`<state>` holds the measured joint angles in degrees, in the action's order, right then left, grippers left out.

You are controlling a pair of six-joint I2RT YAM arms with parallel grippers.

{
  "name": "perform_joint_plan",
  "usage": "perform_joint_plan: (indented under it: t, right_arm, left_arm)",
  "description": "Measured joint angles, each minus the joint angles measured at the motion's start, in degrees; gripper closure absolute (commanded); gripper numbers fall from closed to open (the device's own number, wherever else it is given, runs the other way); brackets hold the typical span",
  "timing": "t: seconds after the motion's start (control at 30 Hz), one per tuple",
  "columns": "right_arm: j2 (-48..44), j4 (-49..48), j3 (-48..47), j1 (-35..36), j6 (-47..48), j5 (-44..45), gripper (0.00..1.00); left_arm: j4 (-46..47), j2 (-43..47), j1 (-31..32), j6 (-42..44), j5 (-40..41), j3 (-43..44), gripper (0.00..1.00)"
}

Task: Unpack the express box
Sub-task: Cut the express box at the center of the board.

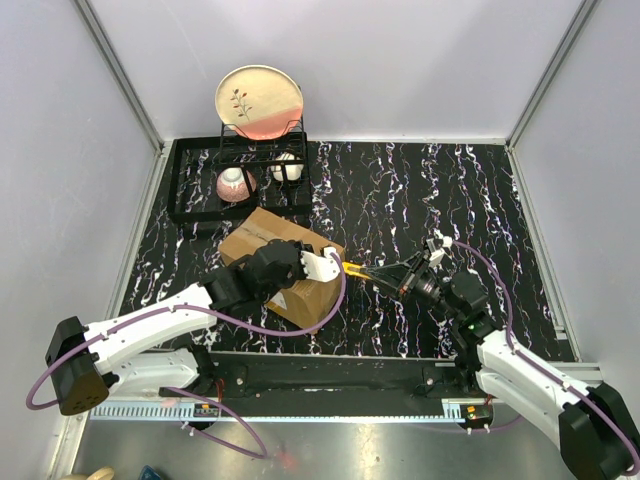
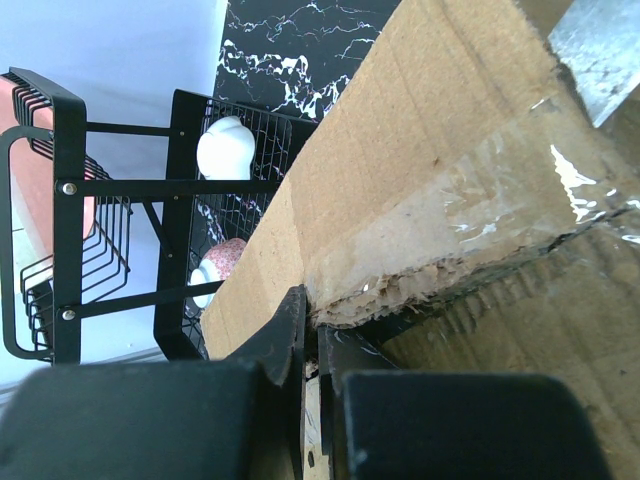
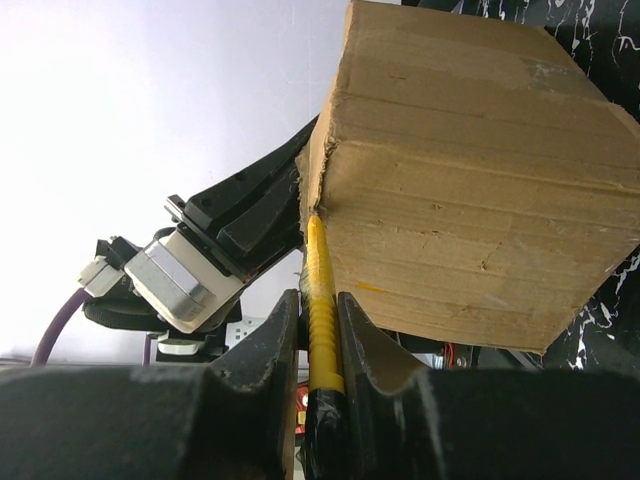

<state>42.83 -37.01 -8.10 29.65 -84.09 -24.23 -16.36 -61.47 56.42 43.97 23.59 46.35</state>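
White walls close off a black, white-veined worktop (image 1: 420, 200), and the express box (image 1: 265, 232) sits left of its centre, just in front of a black dish rack (image 1: 200, 212). You are early in the job. The flaps lie shut, clear tape (image 2: 520, 200) covers the seam, and nothing has come out. The one sign of progress is a ragged, torn cardboard edge below the tape in the left wrist view. Your left fingers (image 2: 295, 340) are pressed together at the box's top edge, apparently steadying it. I cannot tell whether anything is pinched between them. Your right fingers (image 3: 290, 330) are clamped on a yellow tool (image 3: 320, 280), likely a cutter, whose tip meets the box at a corner edge. By my judgement, slitting the tape, lifting the flaps and emptying the contents all remain. The rack holds a plate (image 1: 260, 100), a bowl (image 1: 235, 183) and a white cup (image 1: 285, 168). It sits close behind the box, and your left arm lies across the top where the flaps must open.
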Motion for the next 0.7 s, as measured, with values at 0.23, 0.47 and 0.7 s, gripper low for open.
perform_joint_plan:
  t: [0.23,0.47,0.7]
  right_arm:
    - [-0.6,0.9,0.0,0.0,0.5,-0.5,1.00]
    - [0.6,3.7,-2.0,0.0,1.9,-1.0,1.00]
    - [-0.1,4.9,-2.2,-0.1,2.3,-1.0,1.00]
  left_arm:
    - [0.0,0.0,0.0,0.0,0.0,0.0,1.00]
    - [-0.1,0.0,0.0,0.0,0.0,0.0,1.00]
    - [-0.1,0.0,0.0,0.0,0.0,0.0,1.00]
